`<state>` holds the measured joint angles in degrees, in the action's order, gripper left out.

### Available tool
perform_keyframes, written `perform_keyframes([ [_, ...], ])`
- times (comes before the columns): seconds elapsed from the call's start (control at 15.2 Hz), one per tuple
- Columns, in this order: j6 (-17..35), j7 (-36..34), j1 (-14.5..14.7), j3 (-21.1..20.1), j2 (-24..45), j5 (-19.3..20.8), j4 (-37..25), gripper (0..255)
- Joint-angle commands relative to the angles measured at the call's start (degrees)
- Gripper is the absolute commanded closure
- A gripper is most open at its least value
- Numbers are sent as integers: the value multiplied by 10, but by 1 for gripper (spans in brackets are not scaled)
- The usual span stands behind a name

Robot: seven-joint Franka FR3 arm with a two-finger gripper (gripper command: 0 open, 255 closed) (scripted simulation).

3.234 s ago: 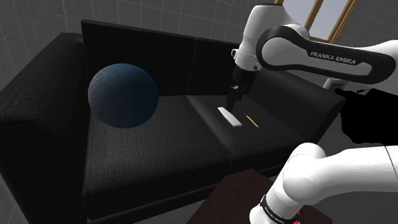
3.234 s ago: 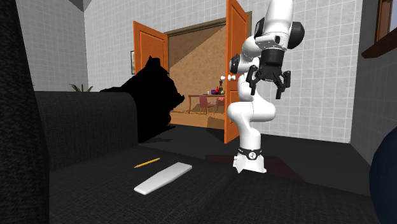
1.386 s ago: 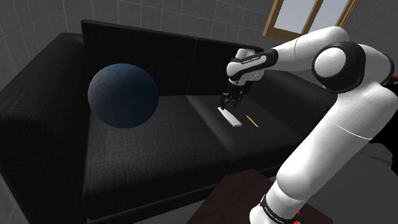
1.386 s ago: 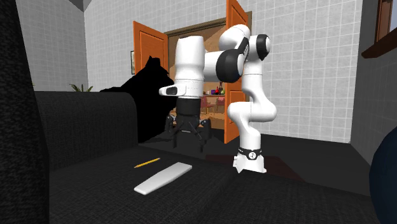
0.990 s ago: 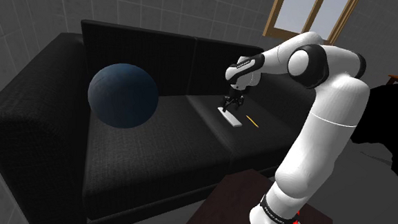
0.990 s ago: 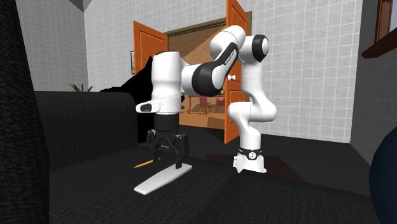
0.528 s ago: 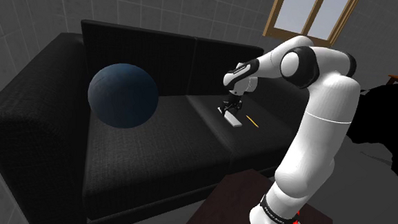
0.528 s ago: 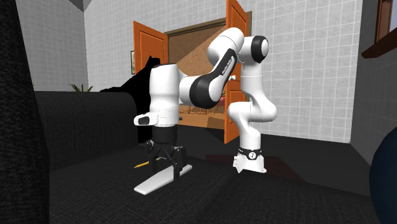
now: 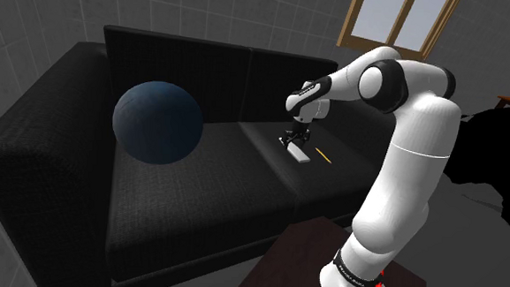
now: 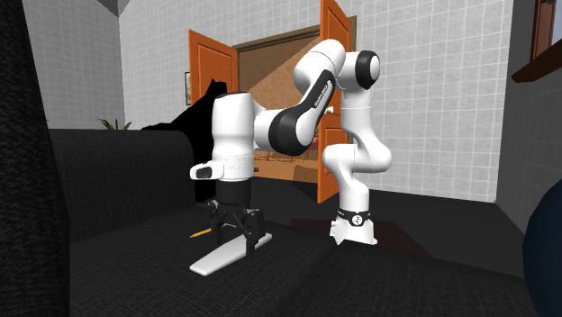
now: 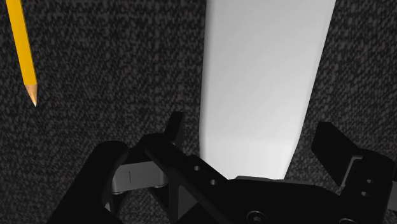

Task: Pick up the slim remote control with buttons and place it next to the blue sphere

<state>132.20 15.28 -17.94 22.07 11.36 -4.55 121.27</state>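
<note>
Two black fingers stood wide apart, one on each side of the near end of the remote control, and I could see a strip of dark fabric between each finger and the white edge, so nothing was clasped. From the wrist camera the remote read as a plain white slab, no buttons drawn on it, lying flat on the black sofa. A yellow pencil lay just beside it, apart from it, on the same cushion.

Over on the shoulder view, the gripper pointed straight down at the remote's end nearer the backrest, with the pencil on that view's right. The blue sphere sat well apart, on the next seat cushion toward that view's left.

From the second exterior view, the gripper was low over the remote, fingertips down at the cushion, the pencil behind it, and the sphere's edge at the right border.
</note>
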Motion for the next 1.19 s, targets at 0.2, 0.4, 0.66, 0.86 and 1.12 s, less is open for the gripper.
perform_keyframes([
  [0.2,0,0,0,0,0,0,0,255],
  [0.4,0,0,0,0,0,0,0,255],
  [0.66,-7,-2,1,1,-5,3,-2,255],
  [0.86,-28,-7,2,3,-19,10,-10,255],
  [1.12,-56,-13,4,4,-36,19,-23,255],
])
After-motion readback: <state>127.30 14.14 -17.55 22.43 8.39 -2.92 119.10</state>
